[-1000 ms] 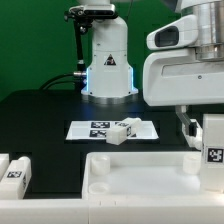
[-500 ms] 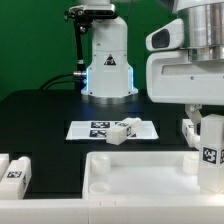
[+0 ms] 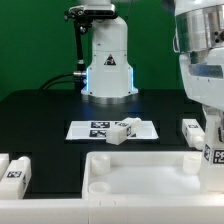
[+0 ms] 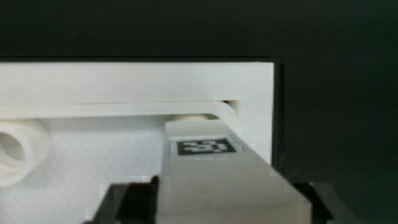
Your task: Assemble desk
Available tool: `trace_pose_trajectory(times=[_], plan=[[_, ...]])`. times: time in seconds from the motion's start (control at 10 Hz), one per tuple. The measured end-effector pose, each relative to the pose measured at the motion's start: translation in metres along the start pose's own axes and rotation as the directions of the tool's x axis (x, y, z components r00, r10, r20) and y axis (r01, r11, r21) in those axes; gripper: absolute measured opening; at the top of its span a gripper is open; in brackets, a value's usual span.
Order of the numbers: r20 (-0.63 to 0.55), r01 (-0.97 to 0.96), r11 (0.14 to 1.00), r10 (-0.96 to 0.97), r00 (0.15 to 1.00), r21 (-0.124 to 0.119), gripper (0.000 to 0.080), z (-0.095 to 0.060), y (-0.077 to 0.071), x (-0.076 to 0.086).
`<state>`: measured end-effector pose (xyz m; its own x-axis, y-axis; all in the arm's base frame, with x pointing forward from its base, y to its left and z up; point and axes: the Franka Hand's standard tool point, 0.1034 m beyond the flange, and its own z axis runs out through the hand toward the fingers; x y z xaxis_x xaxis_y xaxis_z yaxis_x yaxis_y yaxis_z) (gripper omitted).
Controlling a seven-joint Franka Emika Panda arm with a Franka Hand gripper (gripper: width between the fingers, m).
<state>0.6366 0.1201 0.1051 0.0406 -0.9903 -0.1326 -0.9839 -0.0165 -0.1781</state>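
Observation:
The white desk tabletop (image 3: 140, 172) lies at the front of the black table, rim up, with a round corner socket (image 4: 18, 150) showing in the wrist view. My gripper (image 3: 211, 140) is at the exterior view's right edge, shut on a white block leg (image 3: 215, 158) with a tag. It holds the leg upright over the tabletop's right end. In the wrist view the leg (image 4: 222, 165) fills the space between my dark fingers (image 4: 128, 205), with its end at the tabletop's rim (image 4: 214, 85). Whether the leg touches the tabletop is unclear.
A loose leg (image 3: 122, 131) lies on the marker board (image 3: 95, 129) mid-table. Two more legs (image 3: 14, 170) lie at the exterior view's left front, another leg (image 3: 190, 128) at the right. The robot base (image 3: 107, 65) stands behind.
The arm has turned the gripper in place. The held leg has stayed over the tabletop's right end.

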Motion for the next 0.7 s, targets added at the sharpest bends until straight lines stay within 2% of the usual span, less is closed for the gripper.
trace_pose_trajectory(times=[0.1, 0.2, 0.3, 0.4, 0.5, 0.6, 0.7], plan=[[0.001, 0.021, 1.0, -0.021, 1.0, -0.001, 0.03, 0.0, 0.0003, 0.0], [-0.006, 0.164, 0.986, -0.164, 0.986, -0.001, 0.03, -0.0005, 0.0006, 0.0025], [-0.006, 0.375, 0.927, -0.375, 0.927, -0.004, 0.0346, -0.0003, 0.0021, 0.0064], [0.001, 0.544, 0.839, -0.544, 0.839, -0.008, 0.0535, -0.0023, 0.0019, 0.0066], [0.005, 0.605, 0.796, -0.605, 0.796, -0.011, 0.0613, -0.0025, 0.0024, 0.0053], [0.005, 0.653, 0.757, -0.653, 0.757, -0.012, 0.0613, -0.0018, 0.0025, 0.0067], [0.005, 0.73, 0.683, -0.73, 0.683, -0.012, 0.0643, -0.0017, 0.0025, 0.0076]])
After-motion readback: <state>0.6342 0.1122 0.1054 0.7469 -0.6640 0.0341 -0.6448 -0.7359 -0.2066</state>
